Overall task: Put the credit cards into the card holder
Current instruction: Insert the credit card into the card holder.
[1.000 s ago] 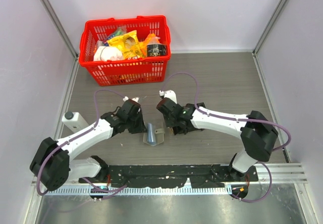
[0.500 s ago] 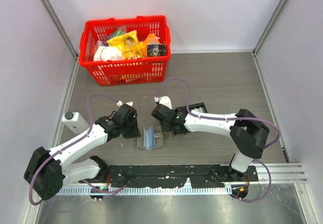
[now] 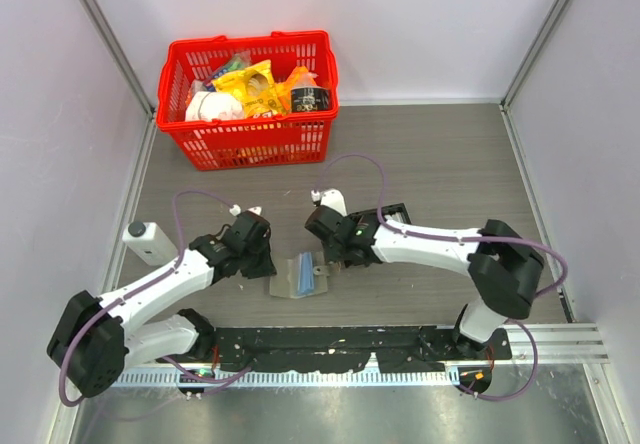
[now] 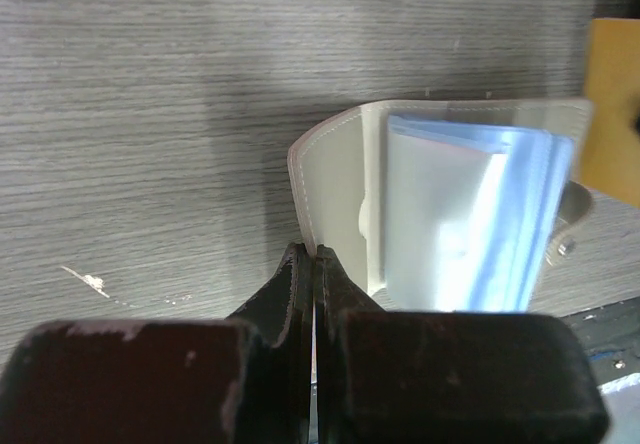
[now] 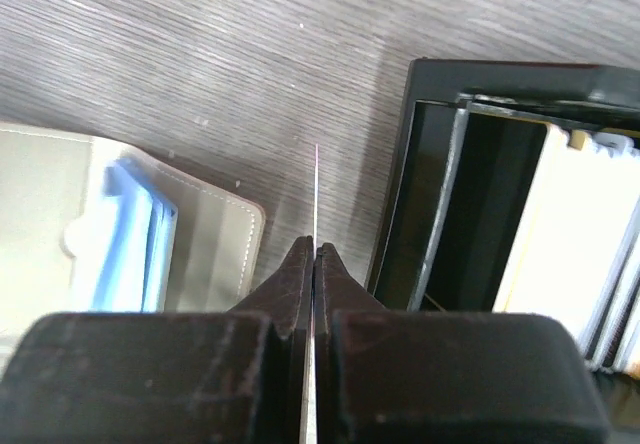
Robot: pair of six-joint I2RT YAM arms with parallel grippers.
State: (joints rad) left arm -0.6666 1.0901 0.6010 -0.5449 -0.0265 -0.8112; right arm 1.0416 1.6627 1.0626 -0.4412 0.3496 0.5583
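Jaws on both arms are clenched: my left gripper point(image 4: 315, 256) pinches the cover edge of the card holder point(image 4: 345, 194), and my right gripper point(image 5: 314, 246) grips one credit card point(image 5: 316, 179) edge-on. The holder, near the middle of the surface's near edge, stood almost folded a second ago; now it lies spread, blue pockets point(image 4: 450, 214) up. I judge it ready for insertion. The black tray point(image 5: 500, 69) of remaining cards point(image 5: 570, 224) sits just to its right.
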